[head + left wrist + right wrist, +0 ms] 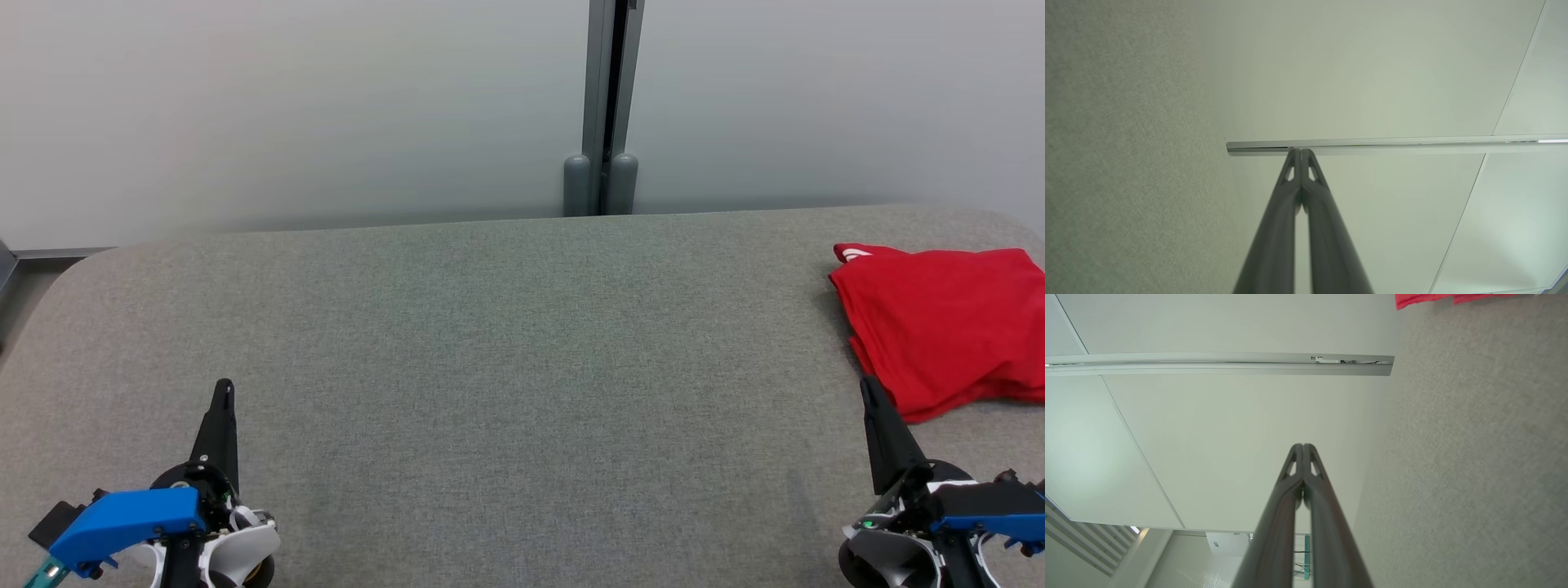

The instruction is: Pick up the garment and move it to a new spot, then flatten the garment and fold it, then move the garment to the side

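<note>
Red on grey: finds the folded garment (939, 327) lying on the table (522, 367) just beyond the tips of the right gripper (868, 387), far from the left gripper (223, 387), with both finger pairs pressed together, empty.

1. The garment (947, 327) is plain bright red, with a small white marking at its far left corner.
2. The padded surface (490, 343) is heathered grey, a finely flecked weave without any print.
3. The wall (286, 106) is a pale, unpatterned grey-white.
4. The post (606, 98) is mid grey with a dark central slot.
5. The left gripper (223, 385) has black fingers, a bright blue housing and white shells.
6. The right gripper (867, 384) shows the same black, blue and white, plus a tiny green light.
</note>
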